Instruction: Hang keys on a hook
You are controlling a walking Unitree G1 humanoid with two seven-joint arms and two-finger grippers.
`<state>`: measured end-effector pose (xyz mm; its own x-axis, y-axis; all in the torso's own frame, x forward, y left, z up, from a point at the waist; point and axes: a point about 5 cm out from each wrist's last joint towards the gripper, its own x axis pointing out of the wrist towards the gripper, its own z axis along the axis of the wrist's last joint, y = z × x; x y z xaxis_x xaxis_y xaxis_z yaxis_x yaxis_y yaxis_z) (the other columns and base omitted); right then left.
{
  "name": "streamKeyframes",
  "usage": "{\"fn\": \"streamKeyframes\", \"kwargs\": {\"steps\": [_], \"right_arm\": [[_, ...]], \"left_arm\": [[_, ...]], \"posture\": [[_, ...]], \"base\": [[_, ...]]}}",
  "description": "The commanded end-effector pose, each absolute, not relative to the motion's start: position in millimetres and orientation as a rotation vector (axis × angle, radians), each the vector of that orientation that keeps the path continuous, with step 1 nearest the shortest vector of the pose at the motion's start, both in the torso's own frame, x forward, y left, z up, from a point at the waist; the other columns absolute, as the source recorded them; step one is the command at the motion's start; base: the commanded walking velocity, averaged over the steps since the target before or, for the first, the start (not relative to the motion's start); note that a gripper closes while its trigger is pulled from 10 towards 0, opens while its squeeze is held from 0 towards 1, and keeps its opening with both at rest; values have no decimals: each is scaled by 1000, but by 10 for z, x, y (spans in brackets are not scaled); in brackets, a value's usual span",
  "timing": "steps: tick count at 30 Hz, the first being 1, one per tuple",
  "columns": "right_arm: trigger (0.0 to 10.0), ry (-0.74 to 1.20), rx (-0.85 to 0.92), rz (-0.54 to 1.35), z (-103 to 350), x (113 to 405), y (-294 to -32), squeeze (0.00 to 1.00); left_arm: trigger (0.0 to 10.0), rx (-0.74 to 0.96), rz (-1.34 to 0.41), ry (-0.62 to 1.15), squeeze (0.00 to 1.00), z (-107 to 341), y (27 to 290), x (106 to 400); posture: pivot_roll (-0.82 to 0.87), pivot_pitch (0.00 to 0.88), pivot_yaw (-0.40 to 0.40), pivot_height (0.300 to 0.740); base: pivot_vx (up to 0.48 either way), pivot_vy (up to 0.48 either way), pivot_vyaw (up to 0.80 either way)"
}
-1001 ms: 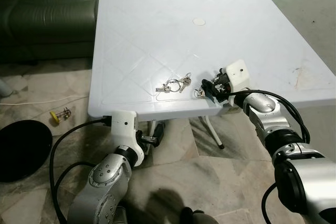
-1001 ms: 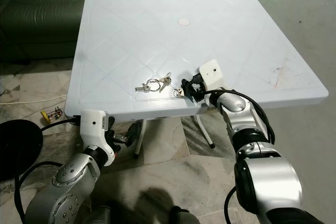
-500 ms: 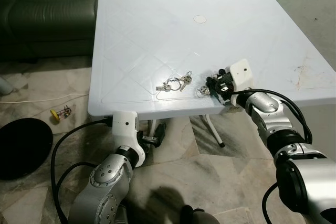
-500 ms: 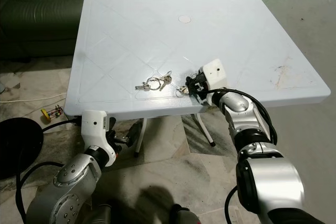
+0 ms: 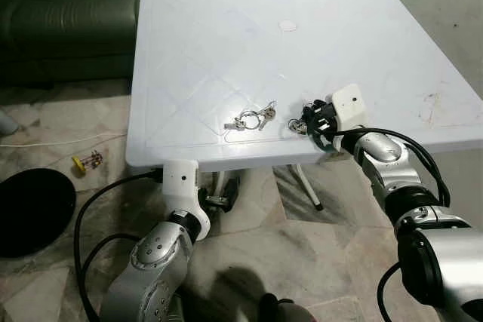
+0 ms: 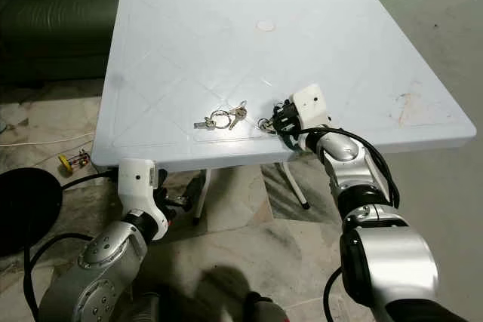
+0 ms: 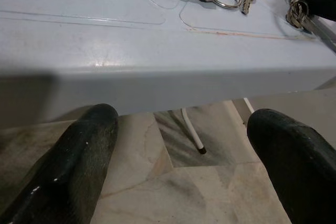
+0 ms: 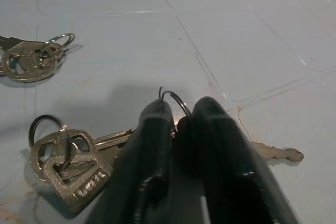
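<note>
Pickup step, I'd say: R gripper (image 8: 176, 129) was clenched on the ring of a key bunch (image 8: 68, 161) at the table's (image 5: 226, 50) near edge, keys trailing just beside its fingertips. A 2nd bunch (image 5: 251, 118) lay near, off to its side. Next calls for a lift w/o slipping. L gripper (image 7: 178, 145) hung under the edge, fingers wide apart, empty.

Key ring (image 8: 176, 100) — partly hidden between the right gripper's fingers (image 8: 152, 145)
</note>
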<state>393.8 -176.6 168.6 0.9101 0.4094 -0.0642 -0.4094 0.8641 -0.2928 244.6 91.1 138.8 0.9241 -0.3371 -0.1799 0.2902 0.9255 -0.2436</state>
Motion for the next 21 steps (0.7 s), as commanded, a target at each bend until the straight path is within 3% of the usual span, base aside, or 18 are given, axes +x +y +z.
{"fn": "streamKeyframes", "kwargs": {"steps": [1,5,6,7,8,9,10,11,14,16,21], "right_arm": [[0,37,-305,422,1596,3906,-1824,0],[0,41,-310,421,1590,3907,-1817,0],[1961,47,-309,422,1584,3907,-1815,0],[9294,58,-311,418,1574,3909,-1814,0],[10000,66,-296,421,1565,3908,-1811,0],[10000,69,-244,431,1566,3907,-1815,886],[10000,69,-230,434,1567,3906,-1816,886],[10000,66,-237,423,1572,3909,-1822,1000],[10000,64,-251,415,1581,3914,-1829,1000],[10000,56,-257,435,1590,3909,-1823,0],[10000,54,-239,430,1607,3913,-1848,0]], "left_arm": [[10000,-223,-335,225,0,1398,872,2411],[10000,-224,-334,228,0,1395,870,2410],[10000,-224,-335,228,0,1396,869,2410],[10000,-225,-334,228,0,1397,868,2410],[10000,-225,-334,228,0,1397,868,2410],[10000,-225,-335,228,0,1396,867,2409],[10000,-224,-335,228,0,1396,867,2409],[10000,-224,-335,228,0,1397,868,2408],[10000,-227,-336,228,0,1399,865,2405],[10000,-228,-338,227,0,1401,859,2403],[10000,-230,-339,229,0,1402,854,2401]], "posture": [[103,264,-62,740],[103,264,-62,740],[103,264,-62,740],[103,264,-62,740],[103,264,-62,740],[103,264,-62,740],[103,264,-62,740],[104,265,-62,740],[104,265,-62,740],[104,263,-63,740],[104,263,-62,740]], "base": [[0,0,0],[0,0,0],[0,0,0],[0,0,0],[0,0,0],[0,0,0],[0,0,0],[0,0,0],[0,0,0],[0,0,0],[0,0,0]]}}
